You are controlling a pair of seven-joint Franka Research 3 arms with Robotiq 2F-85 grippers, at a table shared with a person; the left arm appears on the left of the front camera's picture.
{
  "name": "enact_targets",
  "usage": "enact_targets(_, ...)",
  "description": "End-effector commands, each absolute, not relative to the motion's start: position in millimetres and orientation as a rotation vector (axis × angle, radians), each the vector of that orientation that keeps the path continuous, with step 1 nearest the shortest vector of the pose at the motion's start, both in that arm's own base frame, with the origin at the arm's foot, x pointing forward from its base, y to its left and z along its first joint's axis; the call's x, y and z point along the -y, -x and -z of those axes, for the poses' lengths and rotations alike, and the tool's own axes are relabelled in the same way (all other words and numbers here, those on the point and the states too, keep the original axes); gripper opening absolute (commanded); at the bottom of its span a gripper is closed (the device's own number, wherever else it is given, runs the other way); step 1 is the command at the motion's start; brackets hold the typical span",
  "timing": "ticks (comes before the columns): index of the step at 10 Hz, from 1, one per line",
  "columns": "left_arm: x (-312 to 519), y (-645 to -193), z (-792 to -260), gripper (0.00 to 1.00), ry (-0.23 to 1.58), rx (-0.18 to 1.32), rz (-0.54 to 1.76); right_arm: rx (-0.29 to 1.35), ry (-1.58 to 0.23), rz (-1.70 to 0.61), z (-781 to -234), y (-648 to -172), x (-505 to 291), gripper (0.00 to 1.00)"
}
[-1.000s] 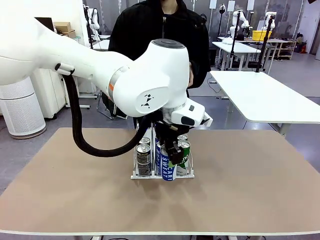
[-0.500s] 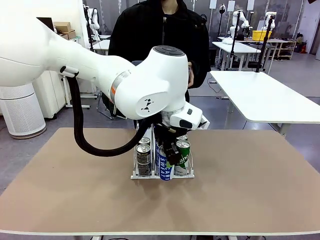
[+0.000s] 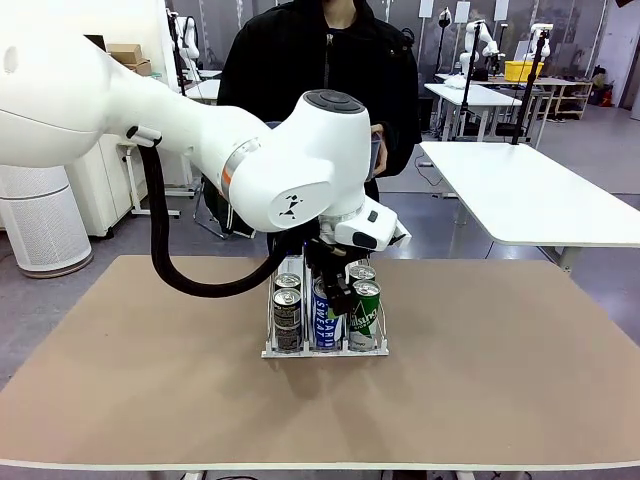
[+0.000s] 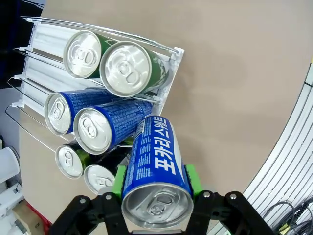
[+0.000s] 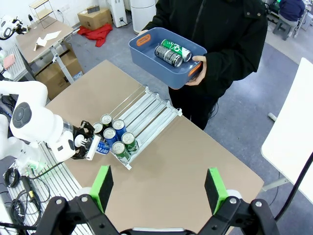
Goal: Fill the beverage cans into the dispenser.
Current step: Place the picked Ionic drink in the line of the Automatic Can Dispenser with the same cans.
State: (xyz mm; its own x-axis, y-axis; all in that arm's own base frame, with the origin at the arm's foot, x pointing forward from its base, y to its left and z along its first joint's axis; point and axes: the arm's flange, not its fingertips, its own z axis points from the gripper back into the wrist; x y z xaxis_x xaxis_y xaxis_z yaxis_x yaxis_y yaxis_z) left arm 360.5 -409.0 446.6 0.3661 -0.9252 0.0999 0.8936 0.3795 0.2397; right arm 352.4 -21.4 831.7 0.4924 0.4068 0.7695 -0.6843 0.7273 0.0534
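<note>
Now: table [image 3: 500,400], person [image 3: 300,60] at far side holding blue tub [image 5: 146,51] w/ spare cans [image 5: 171,51] inside. Dispenser [image 3: 325,352] mid-table: dark cans [image 3: 287,308] in left lane, blue cans [image 4: 93,125] in mid, green cans [image 3: 365,305] in right. L gripper [image 4: 156,178] clamped on tilted blue can [image 4: 155,166] at mid lane's front. R gripper [image 5: 159,188] high above table, jaws wide apart.

The tan table [image 3: 500,380] is supporting one item directly: the dispenser [image 3: 325,353] is standing near its centre, toward the far edge.
</note>
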Motion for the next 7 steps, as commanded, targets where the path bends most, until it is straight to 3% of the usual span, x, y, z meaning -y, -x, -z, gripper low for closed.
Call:
enact_targets(1, 410, -379, -447, 0.57, -0.200, 0.297, 1.134, 0.820, -0.387, -0.677, -831, -353, 20, 1.00)
enact_targets(7, 406, -409, -432, 0.57, -0.194, 0.394, 1.032, 0.820, -0.387, -0.677, -831, -353, 20, 1.00)
